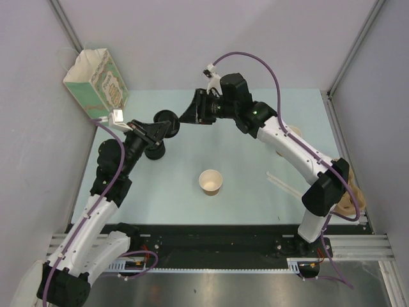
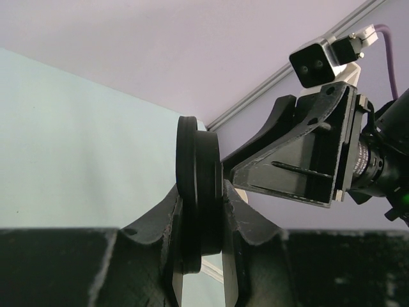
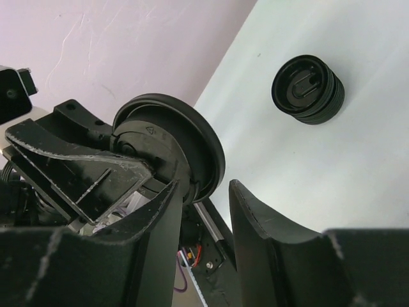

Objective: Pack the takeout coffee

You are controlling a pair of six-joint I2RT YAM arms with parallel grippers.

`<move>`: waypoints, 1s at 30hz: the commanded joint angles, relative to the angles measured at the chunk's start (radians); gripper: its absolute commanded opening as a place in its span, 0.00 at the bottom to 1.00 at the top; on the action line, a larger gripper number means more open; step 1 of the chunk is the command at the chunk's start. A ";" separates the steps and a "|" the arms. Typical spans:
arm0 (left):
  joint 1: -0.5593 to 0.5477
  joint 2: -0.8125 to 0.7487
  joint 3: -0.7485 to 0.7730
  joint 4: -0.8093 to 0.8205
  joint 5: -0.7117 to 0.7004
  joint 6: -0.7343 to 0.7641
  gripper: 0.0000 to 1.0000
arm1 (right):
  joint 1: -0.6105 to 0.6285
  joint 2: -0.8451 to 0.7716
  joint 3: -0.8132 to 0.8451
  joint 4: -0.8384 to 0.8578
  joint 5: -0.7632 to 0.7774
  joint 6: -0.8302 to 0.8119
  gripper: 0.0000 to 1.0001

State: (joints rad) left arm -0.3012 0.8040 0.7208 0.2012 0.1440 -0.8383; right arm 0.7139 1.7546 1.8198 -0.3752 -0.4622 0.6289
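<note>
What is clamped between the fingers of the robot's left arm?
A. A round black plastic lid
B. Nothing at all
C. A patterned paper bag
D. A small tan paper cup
A: the left wrist view shows the round black plastic lid standing edge-on, pinched between the left arm's fingers, while the small tan paper cup stands apart, lidless.

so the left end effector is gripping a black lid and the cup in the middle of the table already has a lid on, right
Not quite: the left end effector does grip a black lid, but the cup in the middle of the table is open, with no lid on. The top external view shows its bare rim.
</note>
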 commanded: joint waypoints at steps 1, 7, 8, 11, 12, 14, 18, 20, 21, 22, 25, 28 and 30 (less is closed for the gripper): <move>0.008 -0.017 -0.007 0.047 0.025 -0.016 0.02 | 0.002 -0.007 0.015 0.028 0.005 0.020 0.40; 0.007 -0.023 -0.021 0.050 0.026 -0.036 0.02 | 0.013 -0.007 -0.007 0.048 -0.027 0.038 0.37; 0.007 -0.025 -0.023 0.049 0.023 -0.036 0.02 | 0.012 -0.006 -0.011 0.051 -0.030 0.040 0.36; 0.007 -0.026 -0.023 0.055 0.025 -0.039 0.02 | 0.016 -0.007 -0.025 0.059 -0.036 0.045 0.36; 0.007 -0.026 -0.023 0.055 0.023 -0.039 0.02 | 0.013 -0.007 -0.027 0.059 -0.036 0.048 0.36; 0.007 -0.028 -0.023 0.056 0.023 -0.039 0.02 | 0.013 -0.012 -0.033 0.059 -0.036 0.052 0.35; 0.007 -0.025 -0.027 0.067 0.022 -0.042 0.02 | 0.013 -0.015 -0.048 0.068 -0.053 0.068 0.35; 0.007 -0.023 -0.030 0.075 0.028 -0.051 0.02 | 0.013 -0.014 -0.050 0.076 -0.058 0.074 0.34; 0.005 -0.023 -0.032 0.075 0.031 -0.051 0.02 | 0.012 -0.010 -0.047 0.076 -0.058 0.074 0.34; 0.001 -0.025 -0.032 0.073 0.029 -0.051 0.02 | 0.012 -0.012 -0.045 0.076 -0.059 0.075 0.32; -0.004 -0.026 -0.037 0.067 0.032 -0.050 0.02 | 0.012 -0.006 -0.045 0.082 -0.066 0.081 0.28; -0.007 -0.026 -0.043 0.070 0.032 -0.048 0.02 | 0.013 -0.004 -0.050 0.088 -0.072 0.088 0.26; -0.010 -0.028 -0.046 0.070 0.037 -0.051 0.02 | 0.013 -0.003 -0.051 0.094 -0.082 0.092 0.24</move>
State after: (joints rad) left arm -0.3046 0.7910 0.6827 0.2260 0.1619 -0.8734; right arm 0.7227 1.7584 1.7679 -0.3302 -0.5159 0.7052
